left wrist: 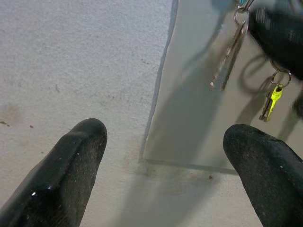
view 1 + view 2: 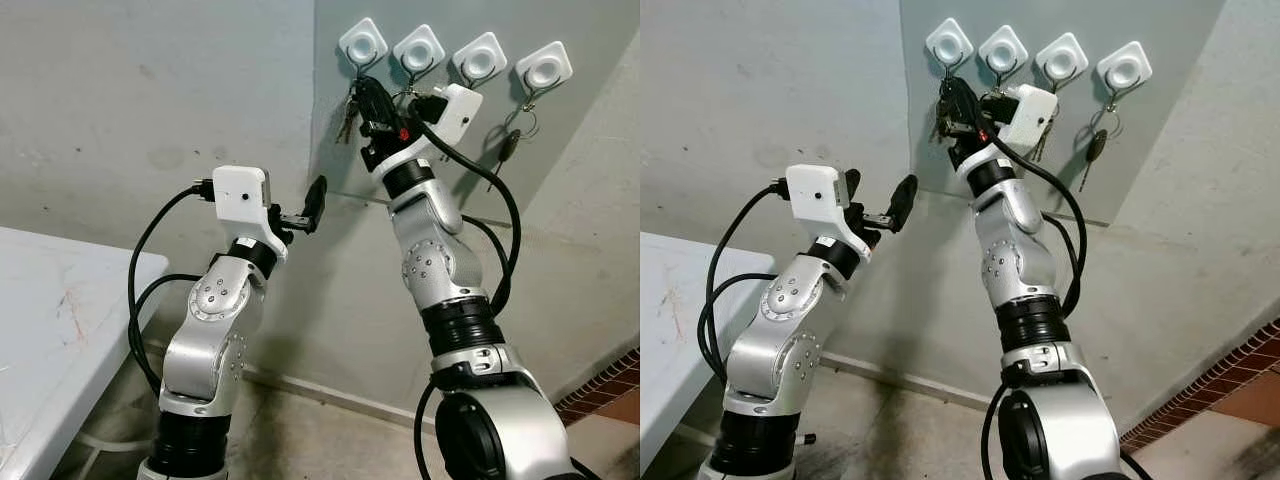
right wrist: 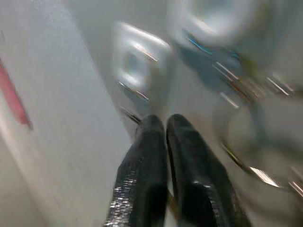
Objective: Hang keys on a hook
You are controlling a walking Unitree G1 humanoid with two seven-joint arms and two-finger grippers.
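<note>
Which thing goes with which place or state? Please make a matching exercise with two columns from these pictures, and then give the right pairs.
Things:
1. right gripper
2. left gripper
3. yellow key
4. white table

Places or states:
A. fingers spread apart, pointing at the wall
B. at the robot's left, low
C. raised to the leftmost hook, fingers pressed together
D. hanging from a ring on the grey panel

Pairs: 1-C, 2-A, 3-D, 4-B

White table point(image 2: 60, 330) at left; brick floor point(image 2: 610, 385) right.
</note>
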